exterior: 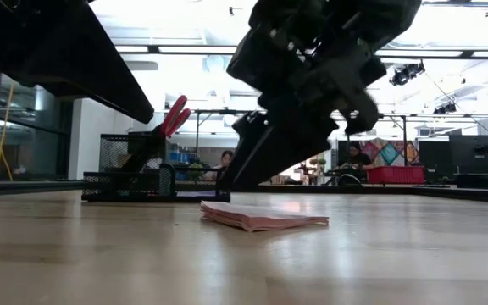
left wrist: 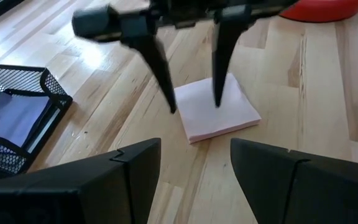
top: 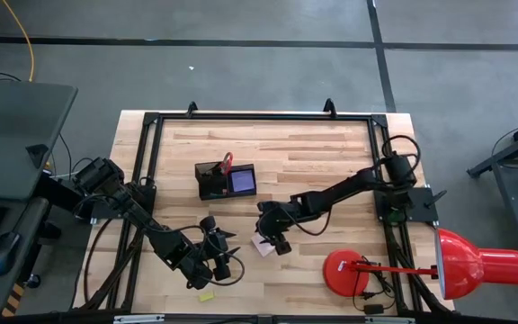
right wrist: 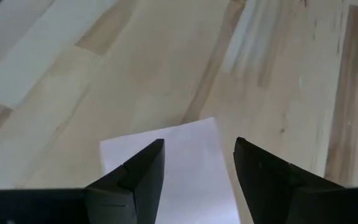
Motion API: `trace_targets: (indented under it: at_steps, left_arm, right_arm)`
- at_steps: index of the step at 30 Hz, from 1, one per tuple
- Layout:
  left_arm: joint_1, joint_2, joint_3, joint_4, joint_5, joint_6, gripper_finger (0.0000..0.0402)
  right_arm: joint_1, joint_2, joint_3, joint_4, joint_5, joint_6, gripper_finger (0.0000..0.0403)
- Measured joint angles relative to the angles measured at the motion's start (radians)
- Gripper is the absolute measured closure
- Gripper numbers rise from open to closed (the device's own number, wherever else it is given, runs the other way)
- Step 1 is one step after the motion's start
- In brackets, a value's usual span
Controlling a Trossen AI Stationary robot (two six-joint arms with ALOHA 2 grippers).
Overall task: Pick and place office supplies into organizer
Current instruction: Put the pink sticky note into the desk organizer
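- we are seeing the left end effector (top: pixel 226 256) hovering over the front left part of the table (top: pixel 331 153), its two dark fingers (left wrist: pixel 135 168) standing apart with nothing between them; it is pointing toward the pink note pad.
- just in front of that end effector, near the table's front edge, a small yellow piece (top: pixel 206 294) is lying by itself on the wood.
- behind and a little to the right, the black mesh organizer (top: pixel 226 181) is sitting on the middle of the table. the red-handled scissors (top: pixel 227 163) are standing upright in its left compartment, handles up, and a blue-purple note pad (top: pixel 241 181) is lying in its right compartment.
- the pink note pad (exterior: pixel 261 215) is lying flat on the table, in front of the organizer and to its right, well apart from it.
- the right end effector (top: pixel 271 239) is hanging directly over the pink note pad, fingers pointing down and spread, one tip on each side of the pad's middle. in the left wrist view its fingertips (left wrist: pixel 217 99) are reaching down to the pad's top sheet; we cannot tell whether they are touching it. it is gripping nothing.
- at the front right corner, a red desk lamp (top: pixel 475 268) is standing with its round base (top: pixel 349 270) on the table, apart from the task's things.
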Motion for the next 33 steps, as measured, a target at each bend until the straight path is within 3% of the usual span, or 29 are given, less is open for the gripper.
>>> trace_targets:
  at_steps: [16,21,26,33]
  left_arm:
    - [0.0,0.007,0.0,-0.002,0.002,0.002,0.022]
    - [0.0,0.024,0.0,-0.002,0.005,0.002,0.022]
    - [0.0,0.026,0.0,0.014,-0.01,0.003,0.022]
    - [0.0,0.026,0.0,0.015,-0.014,0.019,0.022]
  right_arm:
    - [-0.013,0.063,0.002,0.029,-0.055,0.002,0.0217]
    - [-0.01,0.063,0.002,0.012,-0.027,0.002,0.0226]
    - [-0.011,0.062,0.003,-0.003,-0.028,0.004,0.0277]
    - [-0.01,0.063,0.003,-0.006,-0.024,0.002,0.0387]
